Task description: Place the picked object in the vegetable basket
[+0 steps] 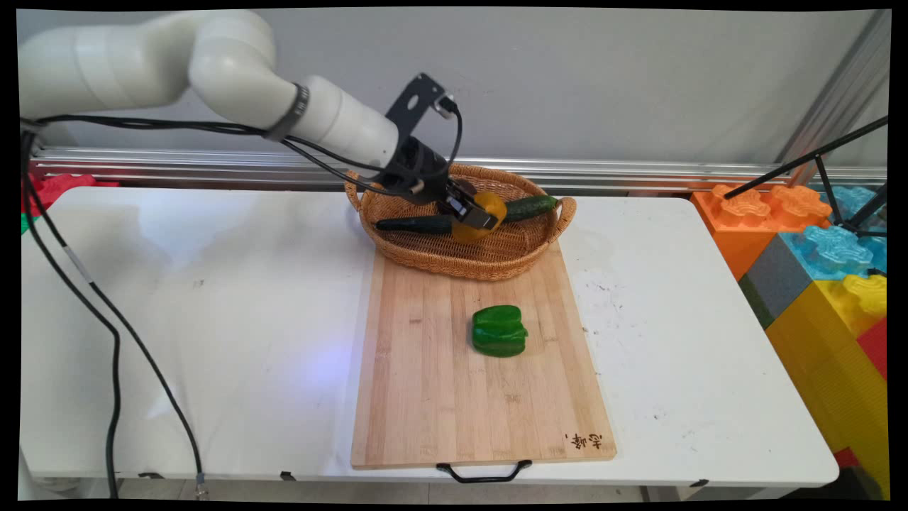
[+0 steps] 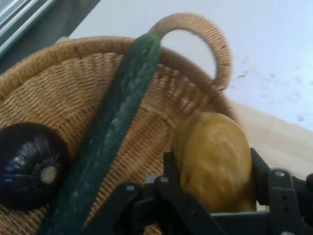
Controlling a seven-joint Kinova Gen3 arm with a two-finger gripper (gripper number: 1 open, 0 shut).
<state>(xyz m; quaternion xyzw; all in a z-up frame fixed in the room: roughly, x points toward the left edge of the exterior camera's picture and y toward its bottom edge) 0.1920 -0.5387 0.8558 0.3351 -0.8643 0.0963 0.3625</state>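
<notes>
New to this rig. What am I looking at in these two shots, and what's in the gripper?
It is a white robot arm at a white table. The wide picture comes from a fixed camera above the table's near side. The close-up comes from a camera on the arm's hand, looking along its black two-finger gripper.

A wooden cutting board lies on the table with a green pepper on it. At the board's far end sits a wicker basket with a long cucumber and a dark eggplant in it; the eggplant shows clearly only in the close-up.

The gripper is shut on a yellow pepper, over the basket. Whether the pepper still touches the basket floor I cannot tell.
</notes>
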